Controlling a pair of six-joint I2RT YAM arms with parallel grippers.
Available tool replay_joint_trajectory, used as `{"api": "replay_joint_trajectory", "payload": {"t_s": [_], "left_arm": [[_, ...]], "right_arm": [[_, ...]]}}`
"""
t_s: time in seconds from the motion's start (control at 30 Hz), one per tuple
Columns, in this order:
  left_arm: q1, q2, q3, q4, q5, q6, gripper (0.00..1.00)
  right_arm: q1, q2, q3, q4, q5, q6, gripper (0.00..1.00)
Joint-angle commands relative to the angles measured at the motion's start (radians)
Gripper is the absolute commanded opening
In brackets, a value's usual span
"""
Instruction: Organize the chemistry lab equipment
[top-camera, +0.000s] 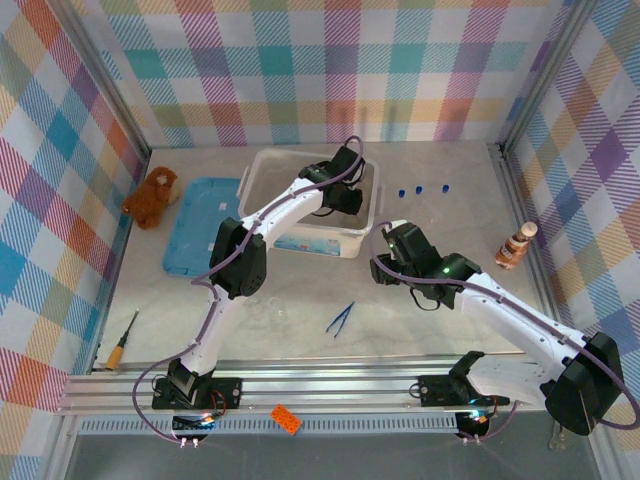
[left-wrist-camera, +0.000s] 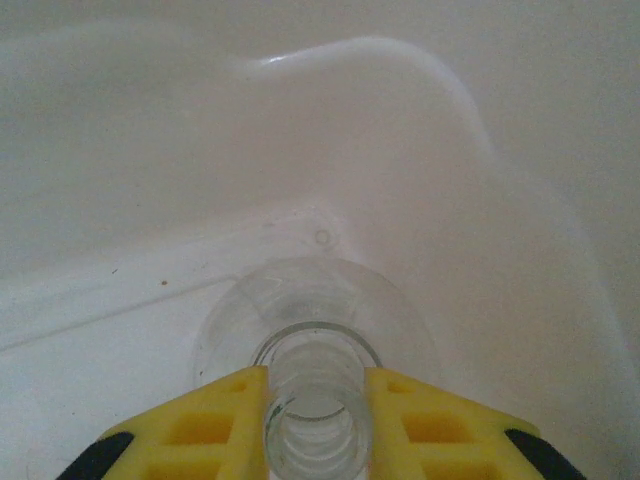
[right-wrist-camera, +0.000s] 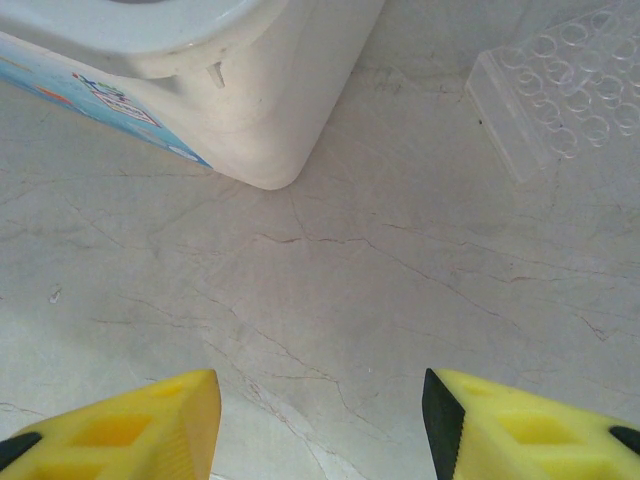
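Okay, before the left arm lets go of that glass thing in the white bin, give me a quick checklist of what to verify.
1. Left gripper hold on the clear glass piece: jaws against its neck on both sides. Ok.
2. Glass piece inside the white bin: bin wall and floor lie around it. Ok.
3. Glass piece resting on the bin floor: cannot tell.
4. Right gripper free: jaws open, nothing between them, above bare table. Ok.
5. Right gripper apart from the bin: the bin corner lies ahead of it with a gap. Ok.
6. Blue tweezers sorted: lying loose on the table. Not ok.
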Motion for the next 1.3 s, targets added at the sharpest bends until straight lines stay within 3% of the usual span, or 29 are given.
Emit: {"api": "replay_joint_trajectory", "payload": {"t_s": [0.0,0.17,0.57,0.73,1.1,1.27], "left_arm": [[-0.014,-0.006,0.021,0.01,0.018,0.005,0.28],[-0.015,-0.014,0.017,0.013,0.018,0.001,0.38],[-0.015,-0.134,-0.035,0.028,-0.049,0.001,0.41],[-0.009,-0.23,-0.105,0.029,-0.103,-0.012,0.41],[-0.008,-0.586,-0.499,0.094,-0.096,-0.041,0.41],[-0.039,-0.77,-0.689,0.062,-0.166,-0.016,0.41]], "right_arm": [[-0.008,-0.017,-0.006,0.021,-0.008,-0.006,0.57],[-0.01,-0.02,-0.009,0.018,-0.004,0.0,0.58],[-0.009,-0.022,0.01,0.022,-0.014,-0.011,0.59],[-0.008,-0.009,0.018,0.038,-0.044,-0.008,0.69],[-0.009,0.053,0.069,0.046,-0.066,-0.042,0.72],[-0.006,0.083,0.071,0.075,-0.113,-0.049,0.7]]}}
